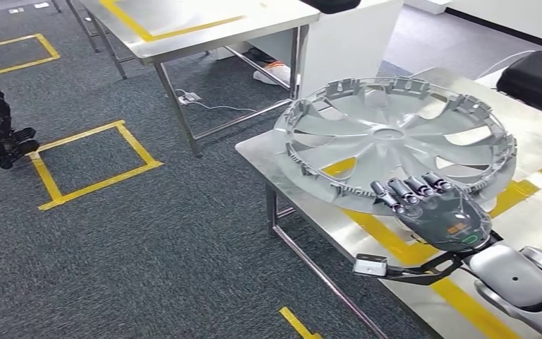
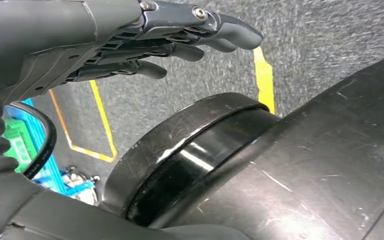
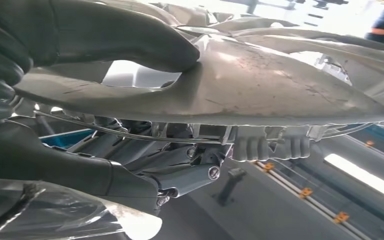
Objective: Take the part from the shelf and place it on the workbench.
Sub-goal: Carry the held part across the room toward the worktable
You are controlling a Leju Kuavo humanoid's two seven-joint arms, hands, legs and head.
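You are looking at one wheel cover [image 1: 395, 134], two steel tables [image 1: 289, 152] [image 1: 205, 35], and one black case [image 1: 536, 81].

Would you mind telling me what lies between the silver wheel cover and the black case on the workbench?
Only bare steel workbench top lies between the silver plastic wheel cover and the black case at the far corner, as the head view shows.

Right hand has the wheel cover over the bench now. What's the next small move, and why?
Probably keep holding the wheel cover up and turn right, further over the workbench. The right hand grips its near rim, thumb on one face and fingers on the other, and the cover appears tilted, with that edge lifted.
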